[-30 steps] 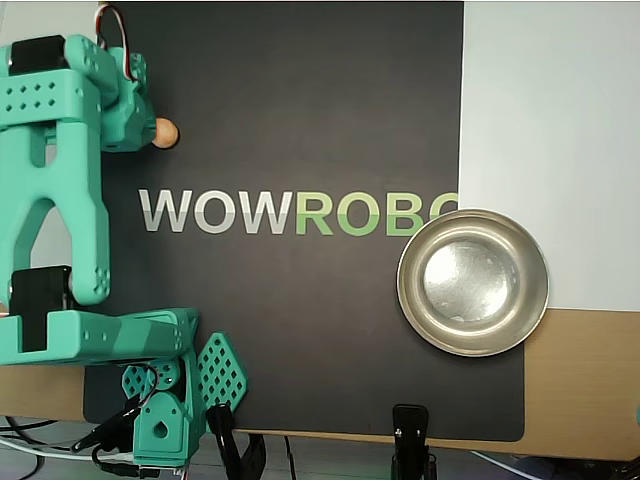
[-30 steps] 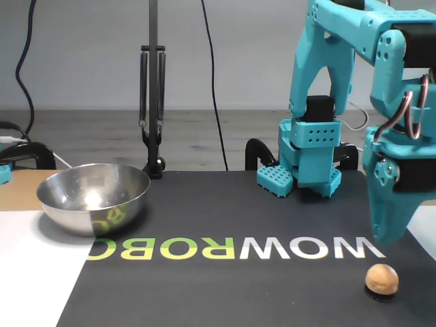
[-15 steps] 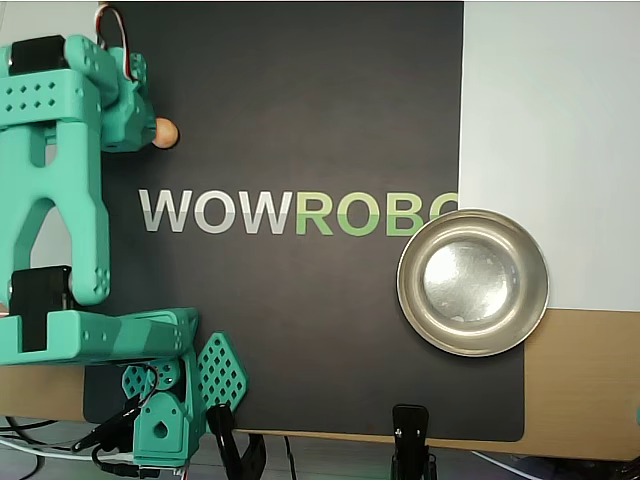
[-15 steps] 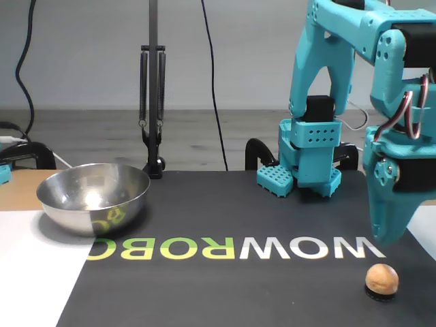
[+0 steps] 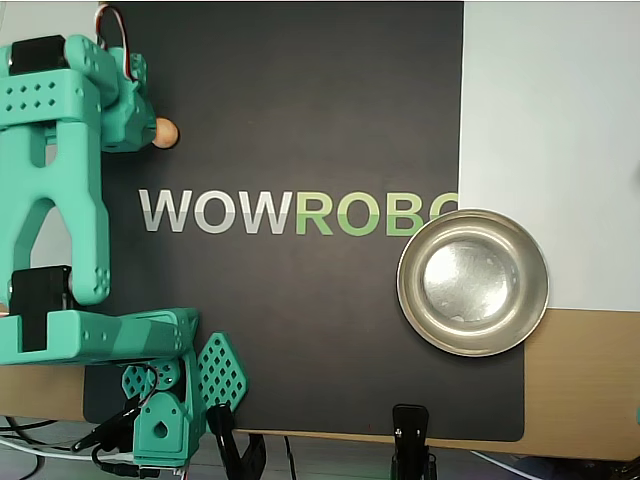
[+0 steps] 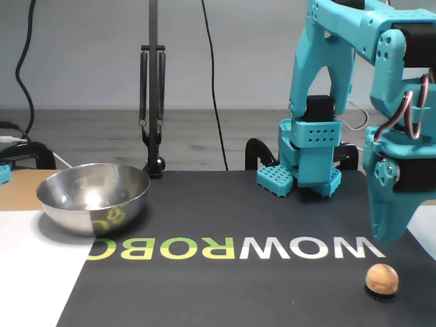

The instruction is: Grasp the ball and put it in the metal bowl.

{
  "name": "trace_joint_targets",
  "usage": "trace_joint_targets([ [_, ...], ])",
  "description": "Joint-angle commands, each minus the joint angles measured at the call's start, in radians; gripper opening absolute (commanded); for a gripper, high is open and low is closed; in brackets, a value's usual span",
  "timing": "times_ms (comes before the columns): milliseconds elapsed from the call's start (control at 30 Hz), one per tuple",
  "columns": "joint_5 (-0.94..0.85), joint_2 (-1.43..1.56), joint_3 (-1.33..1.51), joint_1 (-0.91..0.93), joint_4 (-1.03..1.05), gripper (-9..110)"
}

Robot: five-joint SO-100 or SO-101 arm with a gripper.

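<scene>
The ball (image 6: pixel 381 278), small and tan, lies on the black mat near the front right of the fixed view. Seen from overhead, the ball (image 5: pixel 166 133) peeks out at the right of the arm's teal wrist (image 5: pixel 115 100) at the upper left. My gripper (image 6: pixel 386 240) points straight down just above and slightly behind the ball, not touching it. Its fingers taper to one tip with no gap showing, and nothing is held. The metal bowl (image 5: pixel 405 282) sits empty far across the mat, at the right in the overhead view. In the fixed view the bowl (image 6: pixel 95 208) stands at the left.
A black mat (image 5: pixel 300 100) with WOWROBO lettering covers the table, with a white sheet (image 5: pixel 550 120) beside the bowl. The arm's teal base (image 6: pixel 306 163) stands at the back of the mat. A black clamp stand (image 6: pixel 153 102) and cables rise behind the bowl.
</scene>
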Motion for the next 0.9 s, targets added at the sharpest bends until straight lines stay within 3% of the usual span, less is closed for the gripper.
trace_joint_targets([
  [0, -0.005, 0.005, -0.028, -0.002, -0.006, 0],
  [767, -0.006, 0.006, -0.028, -0.002, -0.006, 1],
  [867, -0.006, 0.006, -0.028, -0.002, -0.006, 12],
])
